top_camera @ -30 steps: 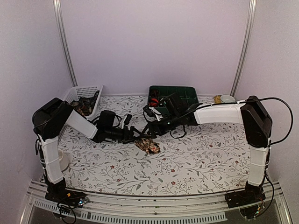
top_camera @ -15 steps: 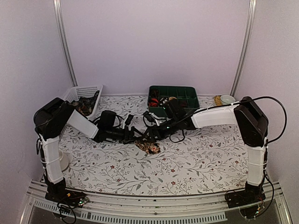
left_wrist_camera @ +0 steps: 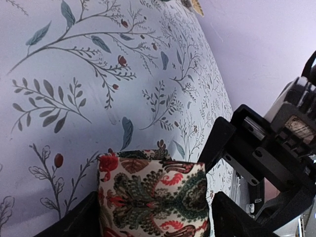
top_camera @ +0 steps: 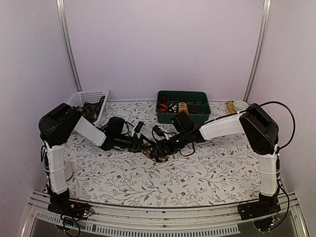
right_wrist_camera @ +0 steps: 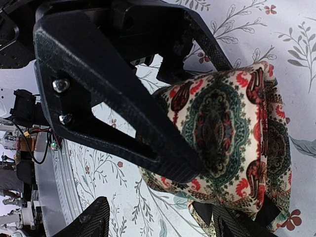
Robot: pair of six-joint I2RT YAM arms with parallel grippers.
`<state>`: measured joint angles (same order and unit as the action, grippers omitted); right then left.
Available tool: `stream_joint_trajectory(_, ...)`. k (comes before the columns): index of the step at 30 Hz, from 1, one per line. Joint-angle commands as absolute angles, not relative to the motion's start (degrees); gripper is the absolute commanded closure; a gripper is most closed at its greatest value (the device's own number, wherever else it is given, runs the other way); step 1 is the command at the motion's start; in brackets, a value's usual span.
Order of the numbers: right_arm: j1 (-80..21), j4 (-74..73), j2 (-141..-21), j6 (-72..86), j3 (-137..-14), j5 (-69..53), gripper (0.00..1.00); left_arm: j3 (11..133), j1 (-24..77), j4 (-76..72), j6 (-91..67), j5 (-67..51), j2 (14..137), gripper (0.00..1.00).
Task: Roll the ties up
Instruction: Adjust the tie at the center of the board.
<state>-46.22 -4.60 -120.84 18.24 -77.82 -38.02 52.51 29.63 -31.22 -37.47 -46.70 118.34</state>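
Note:
A rolled tie (top_camera: 158, 154) with a cream, red and dark green pattern lies on the floral cloth at mid-table. My left gripper (top_camera: 148, 147) reaches in from the left and straddles the roll. In the left wrist view the tie (left_wrist_camera: 153, 195) fills the gap of the left gripper (left_wrist_camera: 153, 215), touching both fingers. My right gripper (top_camera: 164, 148) comes from the right and stands open beside the same roll. In the right wrist view the tie (right_wrist_camera: 224, 118) sits by one finger of the right gripper (right_wrist_camera: 165, 217), and a left finger (right_wrist_camera: 123, 98) lies across the roll.
A green compartment tray (top_camera: 183, 92) with rolled ties stands at the back centre. A white mesh basket (top_camera: 91, 96) holding dark fabric sits at the back left. A small bowl (top_camera: 240, 104) is at the back right, a white cup (top_camera: 67, 171) by the left arm's base.
My right arm has moved down from in front of the green tray to the rolled tie, uncovering the tray. The left gripper has stayed at the roll.

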Motion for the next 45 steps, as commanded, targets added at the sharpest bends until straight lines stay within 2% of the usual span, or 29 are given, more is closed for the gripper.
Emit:
stream_joint_trajectory(1,-45.6,-3.3,-125.3,18.0,-79.0,-37.5,0.29,52.0,30.7,-28.6,-37.0,-47.3,120.7,0.24)
stream_joint_trajectory(7,-45.6,-4.5,-124.9,17.9,-79.3,-38.1,0.31,51.8,30.8,-27.3,-36.6,-45.6,120.5,0.26)
stream_joint_trajectory(13,-45.6,-4.9,-116.3,16.7,-76.7,-39.8,0.32,51.4,30.3,-26.8,-35.9,-44.0,119.8,0.27)
stream_joint_trajectory(17,-45.5,-4.4,-112.3,17.1,-77.3,-40.5,0.32,51.3,30.4,-26.8,-35.6,-44.0,120.0,0.31)
stream_joint_trajectory(29,-45.5,-0.3,-112.4,19.7,-78.0,-41.4,0.32,51.2,30.4,-27.4,-35.5,-44.4,119.7,0.31)
stream_joint_trajectory(34,-45.1,3.6,-111.2,21.2,-76.8,-45.4,0.32,51.1,30.3,-27.2,-35.4,-44.2,119.8,0.31)
stream_joint_trajectory(45,-45.0,0.3,-104.6,20.7,-76.5,-42.8,0.31,51.1,30.0,-26.4,-34.9,-42.9,119.4,0.32)
